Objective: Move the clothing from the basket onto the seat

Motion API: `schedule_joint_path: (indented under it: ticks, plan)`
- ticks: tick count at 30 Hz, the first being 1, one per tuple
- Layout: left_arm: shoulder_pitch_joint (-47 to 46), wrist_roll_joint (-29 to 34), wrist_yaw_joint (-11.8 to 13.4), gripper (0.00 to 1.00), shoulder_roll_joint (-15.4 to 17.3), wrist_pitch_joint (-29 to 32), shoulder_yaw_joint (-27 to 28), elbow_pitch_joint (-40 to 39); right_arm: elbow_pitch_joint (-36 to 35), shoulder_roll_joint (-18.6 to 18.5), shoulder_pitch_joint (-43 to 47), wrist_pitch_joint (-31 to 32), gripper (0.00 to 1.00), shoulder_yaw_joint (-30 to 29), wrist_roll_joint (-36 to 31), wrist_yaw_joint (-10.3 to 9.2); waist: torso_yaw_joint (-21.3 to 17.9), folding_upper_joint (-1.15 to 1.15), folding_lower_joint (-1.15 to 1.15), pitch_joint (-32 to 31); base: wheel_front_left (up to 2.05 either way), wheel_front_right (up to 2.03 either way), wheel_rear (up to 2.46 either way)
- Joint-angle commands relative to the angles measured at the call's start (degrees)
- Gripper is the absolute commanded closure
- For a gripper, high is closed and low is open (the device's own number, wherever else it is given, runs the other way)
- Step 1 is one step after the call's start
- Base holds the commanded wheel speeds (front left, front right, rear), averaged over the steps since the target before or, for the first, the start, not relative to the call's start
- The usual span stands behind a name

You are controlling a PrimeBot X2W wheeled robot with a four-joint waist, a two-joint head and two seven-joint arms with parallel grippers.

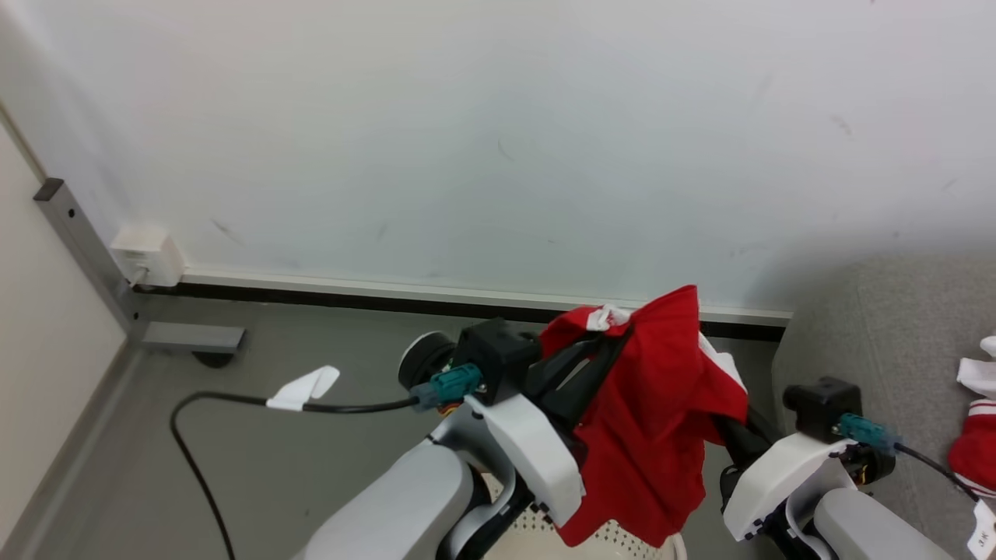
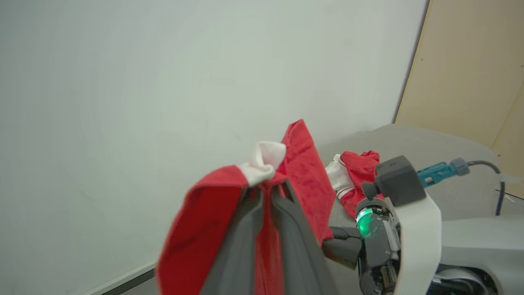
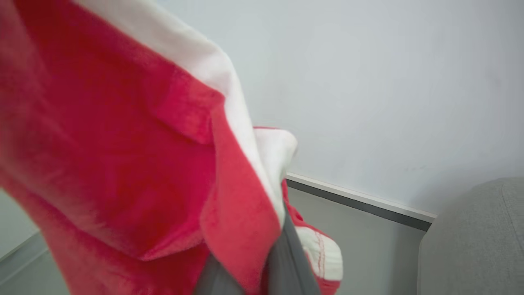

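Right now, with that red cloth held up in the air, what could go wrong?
The garment is pinched by just a fold in the left jaws, so it might slip and drop short of the seat. Its lower edge hangs just over the basket, where it could catch as it swings across. It also covers much of the right wrist view, which may hamper aiming.

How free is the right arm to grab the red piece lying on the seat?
Probably not yet: right pincer looks shut on the held garment. Otherwise the path to the red piece on the seat looks open.
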Motion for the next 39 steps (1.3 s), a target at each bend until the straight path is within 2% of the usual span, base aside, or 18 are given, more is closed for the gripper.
schedule_joint_path:
  ticks: [1, 15, 16, 17, 18, 19, 31, 39]
  plan:
    - [0.7, -0.7, 0.2, 1.00, 0.2, -0.3, 0.1, 0.0, -0.5, -0.2, 0.7, -0.4, 1.00, -0.5, -0.2, -0.13, -0.4, 0.00, 0.00, 0.1, 0.00, 0.00, 0.00]
    - [3.9, 0.2, 0.9, 1.00, 1.0, -1.4, -2.2, 1.5, -13.0, -1.7, 3.6, -0.4, 1.00, -16.1, -1.9, -0.13, -7.7, 0.00, 0.00, 1.5, 0.00, 0.00, 0.00]
    - [3.9, 0.3, 0.9, 0.70, 0.8, -1.4, -2.4, 1.6, -13.7, -2.0, 3.7, -0.4, 1.00, -16.9, -2.2, -0.13, -8.3, 0.00, 0.00, 1.6, 0.00, 0.00, 0.00]
    - [3.8, 0.4, 1.0, 0.51, 0.7, -1.6, -2.4, 1.7, -14.5, -2.6, 3.5, -0.4, 1.00, -17.4, -2.9, -0.13, -8.9, 0.00, 0.00, 1.7, 0.00, 0.00, 0.00]
    - [3.7, 0.5, 1.3, 0.15, 0.6, -2.0, -2.3, 1.7, -15.1, -3.1, 3.4, -0.4, 1.00, -17.9, -3.3, -0.13, -9.7, 0.00, 0.00, 1.9, 0.00, 0.00, 0.00]
    - [3.5, 0.7, 1.4, 0.00, 0.5, -2.0, -2.4, 1.9, -15.6, -3.5, 3.1, -0.4, 1.00, -18.6, -3.6, -0.13, -10.4, 0.00, 0.00, 2.0, 0.00, 0.00, 0.00]
    - [2.1, 1.6, 1.9, 0.00, 0.9, -3.0, -2.8, 2.8, -23.7, -7.3, 0.2, -0.3, 1.00, -26.3, -5.5, -0.13, -19.9, 0.00, 0.00, 4.4, 0.00, 0.00, 0.00]
    - [0.7, 2.5, 1.8, 0.00, 1.3, -3.2, -3.4, 3.4, -30.2, -8.6, 1.0, -0.3, 1.00, -34.1, -7.7, -0.13, -25.6, 0.00, 0.00, 6.9, 0.00, 0.00, 0.00]
